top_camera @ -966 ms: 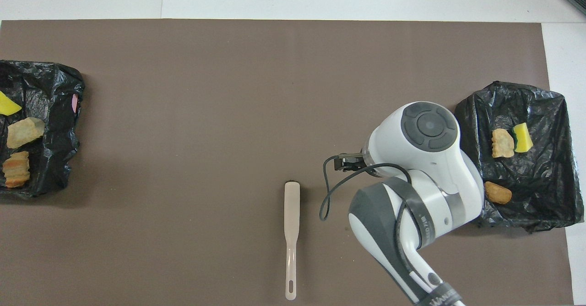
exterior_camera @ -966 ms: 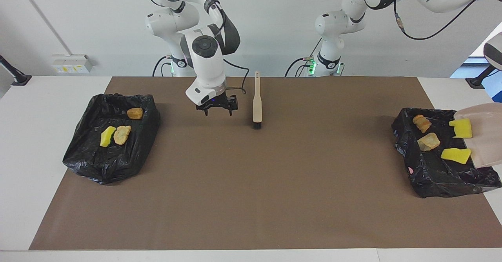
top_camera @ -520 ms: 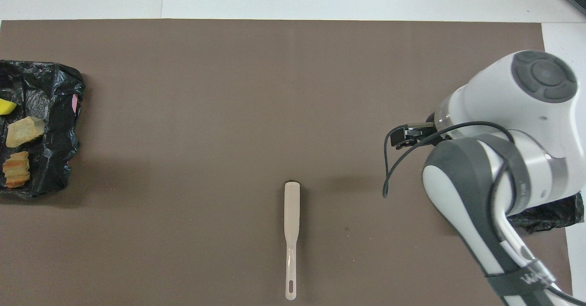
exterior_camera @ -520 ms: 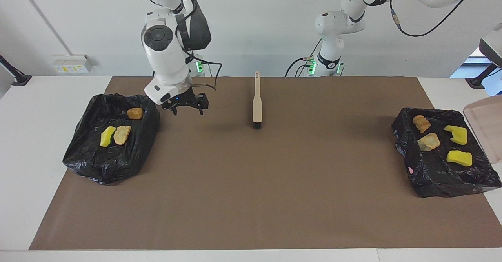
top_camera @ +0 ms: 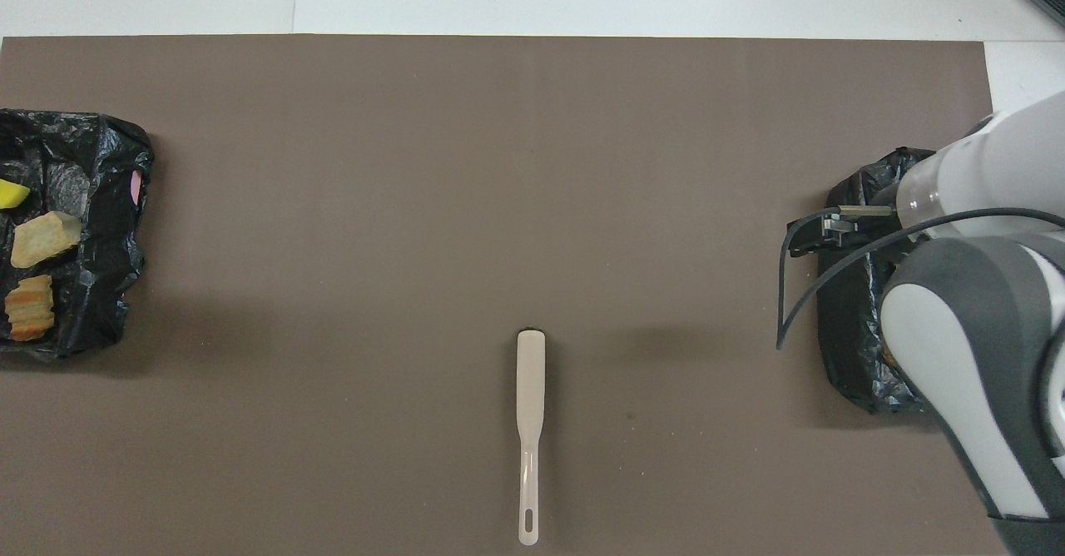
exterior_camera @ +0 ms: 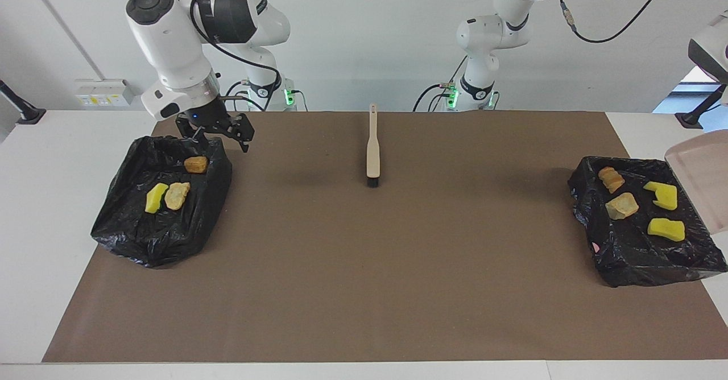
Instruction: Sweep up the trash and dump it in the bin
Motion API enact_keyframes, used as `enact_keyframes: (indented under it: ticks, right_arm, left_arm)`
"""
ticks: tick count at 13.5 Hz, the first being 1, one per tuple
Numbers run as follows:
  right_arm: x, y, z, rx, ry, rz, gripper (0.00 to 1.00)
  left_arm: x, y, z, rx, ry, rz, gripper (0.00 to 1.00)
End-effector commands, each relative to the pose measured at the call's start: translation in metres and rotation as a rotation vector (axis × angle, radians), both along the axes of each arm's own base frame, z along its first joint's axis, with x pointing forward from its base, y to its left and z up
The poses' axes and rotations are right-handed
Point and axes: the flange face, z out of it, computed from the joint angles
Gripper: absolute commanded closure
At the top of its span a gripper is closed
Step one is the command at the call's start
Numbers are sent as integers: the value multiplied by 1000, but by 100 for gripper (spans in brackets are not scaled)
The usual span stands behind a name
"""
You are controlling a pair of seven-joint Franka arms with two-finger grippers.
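All the trash lies in two black-bagged bins. The bin (exterior_camera: 637, 266) at the left arm's end holds a brown piece (exterior_camera: 611, 179), a tan piece (exterior_camera: 621, 205) and two yellow sponge chunks (exterior_camera: 661, 195). The bin (exterior_camera: 148, 249) at the right arm's end holds a brown piece (exterior_camera: 196, 164), a yellow chunk (exterior_camera: 156, 197) and a tan piece (exterior_camera: 177, 195). My right gripper (exterior_camera: 219, 140) hangs open and empty over that bin's edge nearest mid-table. The beige dustpan (exterior_camera: 702, 181) hangs tilted beside the other bin. The left gripper itself is out of frame.
A beige brush (exterior_camera: 373, 152) lies on the brown mat (exterior_camera: 364, 289) mid-table, nearer the robots, its handle pointing toward them. From above, the right arm covers most of its bin (top_camera: 844, 364). The other bin (top_camera: 100, 290) sits at the mat's other end.
The right arm swung away from beside the brush to over its own end's bin. Both yellow chunks slid off the dustpan into the left arm's bin, and the dustpan pulled back.
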Motion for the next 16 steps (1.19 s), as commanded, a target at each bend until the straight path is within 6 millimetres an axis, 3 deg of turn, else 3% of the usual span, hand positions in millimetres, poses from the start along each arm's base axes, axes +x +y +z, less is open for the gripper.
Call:
enact_keyframes:
  ticks: [1,6,10,14,16]
  right_arm:
    - [-7,-17,33,-53,-8,21,0]
    - [-27,-47,90,-63,11,63,0]
    - [-48,-57,112,-54,-7,88,0]
    - [-53,-61,109,-38,25,106,0]
    - [-53,-61,108,-36,28,109,0]
  left_arm:
    - [-8,-28,5,-113,-16,21,100]
    - [-14,-49,-13,-390,-38,112,100]
    - [-23,-71,-33,-558,-113,241,100]
    - [-20,-159,-73,-629,-196,435,100]
    - [-19,-191,-85,-716,-247,585,100]
